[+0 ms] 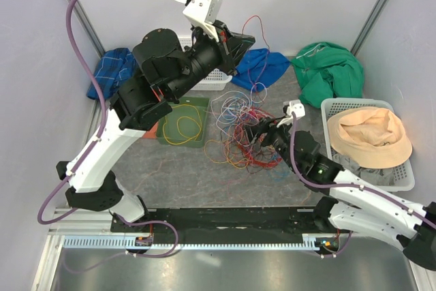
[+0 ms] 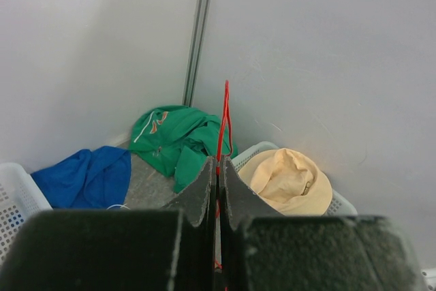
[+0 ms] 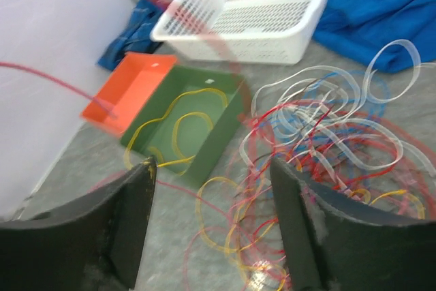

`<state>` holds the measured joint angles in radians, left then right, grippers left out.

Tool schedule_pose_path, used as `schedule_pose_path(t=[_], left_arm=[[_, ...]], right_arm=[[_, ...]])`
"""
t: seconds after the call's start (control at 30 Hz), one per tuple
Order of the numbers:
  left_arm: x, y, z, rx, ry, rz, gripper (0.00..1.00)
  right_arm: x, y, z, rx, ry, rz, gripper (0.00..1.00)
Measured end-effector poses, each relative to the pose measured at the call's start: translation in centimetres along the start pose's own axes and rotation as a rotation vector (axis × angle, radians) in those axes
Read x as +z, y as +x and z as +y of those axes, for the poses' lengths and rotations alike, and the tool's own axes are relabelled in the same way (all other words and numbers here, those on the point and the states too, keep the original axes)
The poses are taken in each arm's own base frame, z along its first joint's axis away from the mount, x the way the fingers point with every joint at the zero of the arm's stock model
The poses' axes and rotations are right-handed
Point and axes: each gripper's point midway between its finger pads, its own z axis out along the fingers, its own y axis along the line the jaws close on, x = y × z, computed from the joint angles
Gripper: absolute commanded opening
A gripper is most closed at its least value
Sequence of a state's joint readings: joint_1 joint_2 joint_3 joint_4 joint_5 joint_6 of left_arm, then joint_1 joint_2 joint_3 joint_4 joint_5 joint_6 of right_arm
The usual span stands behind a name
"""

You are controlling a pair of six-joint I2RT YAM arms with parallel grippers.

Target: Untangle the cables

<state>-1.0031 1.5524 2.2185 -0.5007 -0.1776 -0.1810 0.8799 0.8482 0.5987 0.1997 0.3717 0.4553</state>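
Observation:
A tangle of thin red, orange, yellow, blue and white cables [image 1: 242,127] lies on the table centre; it also shows in the right wrist view [image 3: 320,141]. My left gripper [image 1: 238,40] is raised high at the back and shut on a red cable [image 2: 223,124] that rises above its tips; the cable [image 1: 257,32] trails down to the pile. My right gripper [image 1: 262,133] is open, well above the right side of the tangle. Yellow cables [image 1: 182,124] lie in the green box [image 1: 163,138].
An orange box [image 3: 129,90] stands next to the green box [image 3: 225,138]. A white basket [image 3: 245,11] is at the back. Blue cloths [image 1: 262,66] and a green cloth [image 1: 330,69] lie at the back. A white basket [image 1: 402,178] on the right holds a tan hat [image 1: 371,138].

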Motion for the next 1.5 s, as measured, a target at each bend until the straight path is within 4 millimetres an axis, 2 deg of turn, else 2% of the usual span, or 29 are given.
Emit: schedule_pose_path(t=[0.03, 0.1, 0.13, 0.23, 0.37, 0.47, 0.5, 0.53, 0.6, 0.63, 0.7, 0.9, 1.1, 1.17, 1.23, 1.27, 1.3, 1.4, 1.5], left_arm=[[0.0, 0.0, 0.0, 0.000, 0.000, 0.000, 0.02], [0.0, 0.1, 0.0, 0.001, -0.001, 0.003, 0.02], [0.0, 0.1, 0.0, 0.001, -0.001, 0.004, 0.02], [0.0, 0.3, 0.1, 0.002, -0.005, 0.011, 0.02], [0.0, 0.5, 0.4, 0.013, -0.017, 0.016, 0.02], [0.0, 0.4, 0.8, 0.028, -0.040, 0.011, 0.02], [-0.1, 0.3, 1.0, 0.033, -0.048, 0.008, 0.02], [-0.1, 0.2, 1.1, 0.037, -0.054, 0.006, 0.02], [-0.2, -0.1, 1.2, 0.043, -0.058, -0.001, 0.02], [-0.3, -0.3, 1.2, 0.045, -0.058, -0.005, 0.02], [-0.5, -0.7, 1.2, 0.046, -0.056, -0.015, 0.02], [-1.0, -1.8, 1.1, 0.041, -0.050, -0.043, 0.02], [-1.1, -1.8, 0.9, 0.041, -0.040, -0.044, 0.02], [-1.1, -1.8, 0.8, 0.040, -0.038, -0.043, 0.02], [-1.1, -1.8, 0.7, 0.040, -0.031, -0.042, 0.02], [-1.1, -1.8, 0.7, 0.041, -0.027, -0.041, 0.02], [-1.1, -1.8, 0.6, 0.041, -0.024, -0.041, 0.02], [-1.1, -1.8, 0.6, 0.041, -0.021, -0.040, 0.02], [-1.1, -1.8, 0.6, 0.041, -0.023, -0.040, 0.02]], right_arm=[[0.3, -0.1, -0.2, -0.007, 0.015, -0.012, 0.49], [0.8, -0.7, -0.6, -0.006, 0.044, -0.047, 0.36], [0.9, -1.2, -0.7, 0.004, 0.052, -0.075, 0.23], [1.0, -2.8, -0.8, 0.033, 0.072, -0.143, 0.00], [0.8, -2.8, -2.1, 0.061, 0.146, -0.154, 0.00], [0.2, -1.2, -3.8, 0.077, 0.207, -0.128, 0.00], [-0.3, -0.2, -4.7, 0.082, 0.234, -0.110, 0.02], [-0.6, 0.4, -5.3, 0.082, 0.250, -0.097, 0.31], [-1.5, 2.3, -6.7, 0.085, 0.289, -0.061, 0.59], [-1.8, 3.0, -7.3, 0.079, 0.303, -0.045, 0.78], [-2.4, 3.9, -7.9, 0.074, 0.315, -0.024, 0.90], [-2.0, 4.3, -8.0, 0.053, 0.320, -0.012, 0.96], [0.0, 5.5, -8.8, 0.016, 0.357, 0.009, 0.95], [0.8, 5.5, -8.9, 0.020, 0.363, 0.002, 0.91], [1.5, 5.3, -8.8, 0.027, 0.358, -0.007, 0.75], [1.9, 5.2, -8.9, 0.030, 0.358, -0.012, 0.64], [2.4, 5.1, -8.8, 0.034, 0.355, -0.014, 0.39], [4.0, 4.9, -9.1, 0.046, 0.358, -0.008, 0.00], [4.7, 5.3, -10.0, 0.076, 0.376, 0.003, 0.00]])
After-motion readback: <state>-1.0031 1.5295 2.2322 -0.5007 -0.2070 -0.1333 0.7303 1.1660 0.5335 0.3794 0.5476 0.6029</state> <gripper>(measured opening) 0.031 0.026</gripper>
